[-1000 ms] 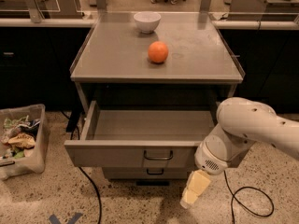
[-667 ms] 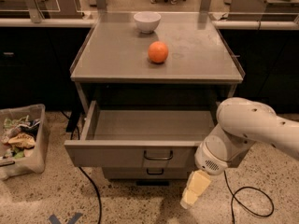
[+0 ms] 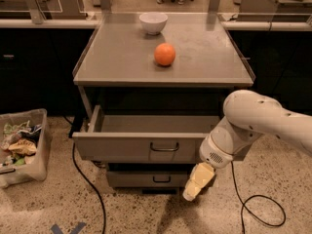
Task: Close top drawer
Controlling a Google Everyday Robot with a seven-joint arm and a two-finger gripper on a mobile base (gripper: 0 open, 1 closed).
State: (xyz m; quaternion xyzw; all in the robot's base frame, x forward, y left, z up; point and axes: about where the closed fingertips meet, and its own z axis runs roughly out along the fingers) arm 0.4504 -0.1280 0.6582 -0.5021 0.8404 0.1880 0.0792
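The top drawer (image 3: 131, 147) of a grey metal cabinet stands pulled far out, and I see nothing inside it. Its flat front panel carries a small dark wire handle (image 3: 164, 147) at the centre. A lower drawer (image 3: 146, 178) with its own handle sits pushed further in below it. My gripper (image 3: 194, 186), with pale yellowish fingers, hangs from the white arm (image 3: 258, 123) just in front of the top drawer's right end, pointing down toward the floor, below the front panel's lower edge.
An orange (image 3: 165, 54) and a white bowl (image 3: 153, 23) sit on the cabinet top (image 3: 112, 57). A clear bin of rubbish (image 3: 19, 145) stands on the floor at left. Black cables (image 3: 90, 189) run over the speckled floor on both sides.
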